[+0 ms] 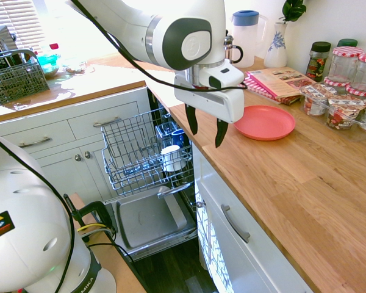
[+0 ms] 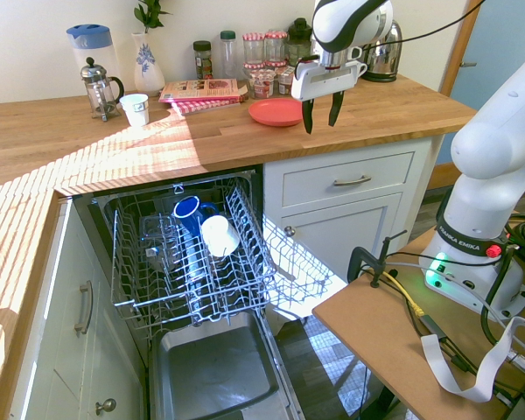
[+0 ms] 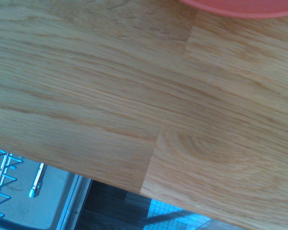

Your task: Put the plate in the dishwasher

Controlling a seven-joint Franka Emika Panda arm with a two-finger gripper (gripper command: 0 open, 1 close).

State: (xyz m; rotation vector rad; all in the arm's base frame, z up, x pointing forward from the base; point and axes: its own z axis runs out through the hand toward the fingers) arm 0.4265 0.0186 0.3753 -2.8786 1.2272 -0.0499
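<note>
The coral-red plate (image 1: 265,122) (image 2: 276,111) lies flat on the wooden countertop, near the jars. Only its rim (image 3: 240,8) shows in the wrist view. My gripper (image 1: 205,127) (image 2: 321,112) hangs open above the counter's front part, just beside the plate and apart from it, with nothing between its dark fingers. The dishwasher (image 2: 201,254) stands open below the counter, its grey wire rack (image 1: 134,152) pulled out with a blue cup and a white cup in it. Its inner door panel (image 2: 214,367) lies folded down.
Several jars (image 1: 344,91) (image 2: 262,66) stand behind the plate, with a folded cloth and booklet (image 1: 277,82). A French press (image 2: 99,87), a white cup (image 2: 136,109), a jug and a vase stand at the back. A dark cutlery basket (image 1: 15,76) sits on the far counter.
</note>
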